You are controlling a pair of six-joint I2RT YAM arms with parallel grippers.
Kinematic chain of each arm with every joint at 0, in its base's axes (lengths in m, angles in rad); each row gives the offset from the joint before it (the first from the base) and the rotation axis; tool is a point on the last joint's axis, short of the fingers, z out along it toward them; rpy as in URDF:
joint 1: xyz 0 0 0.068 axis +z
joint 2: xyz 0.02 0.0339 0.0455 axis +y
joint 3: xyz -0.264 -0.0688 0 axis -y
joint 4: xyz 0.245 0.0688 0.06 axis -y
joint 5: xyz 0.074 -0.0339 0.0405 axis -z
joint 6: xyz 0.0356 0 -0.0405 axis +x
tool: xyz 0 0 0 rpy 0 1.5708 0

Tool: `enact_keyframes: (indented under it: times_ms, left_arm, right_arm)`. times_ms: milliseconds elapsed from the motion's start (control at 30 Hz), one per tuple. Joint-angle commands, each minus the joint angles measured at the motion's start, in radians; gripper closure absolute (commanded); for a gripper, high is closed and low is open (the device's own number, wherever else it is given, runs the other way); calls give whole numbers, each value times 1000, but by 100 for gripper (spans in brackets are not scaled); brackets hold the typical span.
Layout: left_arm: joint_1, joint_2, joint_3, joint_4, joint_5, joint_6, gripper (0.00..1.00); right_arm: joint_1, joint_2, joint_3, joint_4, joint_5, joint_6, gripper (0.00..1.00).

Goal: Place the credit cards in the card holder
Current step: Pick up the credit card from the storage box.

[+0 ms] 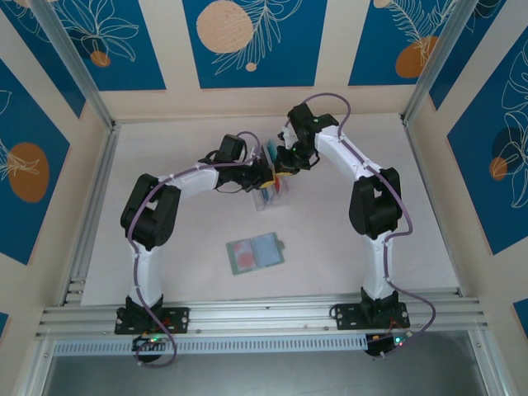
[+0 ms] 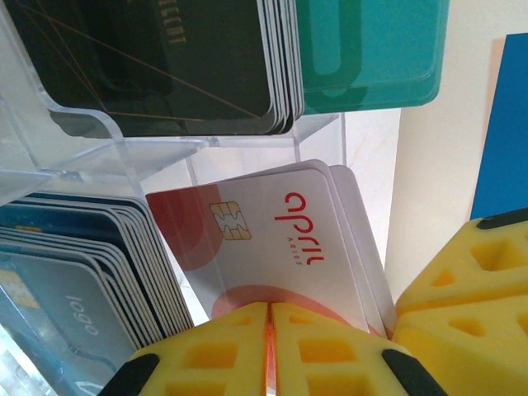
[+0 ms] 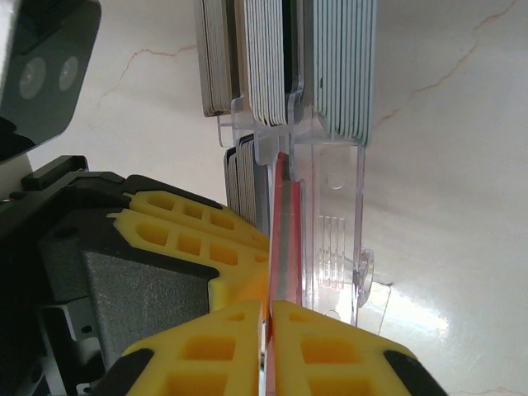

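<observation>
Overhead, both arms bend inward over the rack (image 1: 272,196), which stands mid-table and holds cards (image 1: 269,198) on edge. The left gripper (image 1: 266,175) and right gripper (image 1: 286,161) meet over the rack's middle, too small there to judge their jaws. The wallet (image 1: 256,253) lies open and flat on the table (image 1: 181,272), nearer the arm bases and well apart from the rack. A reddish patch shows on its left half.

Next, the left wrist view has the left gripper's yellow fingers (image 2: 206,363) pressed together on the lower edge of a red-white card (image 2: 272,239) with a gold chip. Two or so like cards stand just behind it. Clear rack walls (image 2: 165,153) surround it. Black cards (image 2: 157,66) and a teal one (image 2: 371,49) sit in compartments above, and blue ones (image 2: 74,272) to the left. The right gripper's yellow fingers (image 2: 462,289) show at the right, touching the stack's edge.

Lastly, the right wrist view shows the right gripper (image 3: 271,346) clamped on a thin red edge (image 3: 282,239), seemingly that same card seen edge-on, rising into the rack. The left gripper's fingers (image 3: 190,239) lie against its left face.
</observation>
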Motion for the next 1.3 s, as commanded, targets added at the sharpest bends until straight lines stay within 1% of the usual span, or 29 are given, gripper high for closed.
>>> enact_keyframes:
  times_ms: [0, 100, 333, 767, 1267]
  left_arm:
    - [-13, 18, -13, -25, -6, 24, 90]
    - [-13, 17, -13, -24, -6, 24, 90]
    - [-14, 19, -15, -28, -8, 28, 90]
    - [-11, 1, -12, -33, -6, 28, 90]
    - [4, -32, -21, -10, 16, 11, 89]
  right_arm:
    - [-3, -26, -5, -13, -21, 10, 91]
    - [-3, -28, -1, -14, -21, 11, 96]
    - [-3, -34, -1, -18, -17, 8, 100]
    - [-4, -60, 2, -23, 3, 9, 100]
    - [-8, -65, -6, -14, -10, 16, 100]
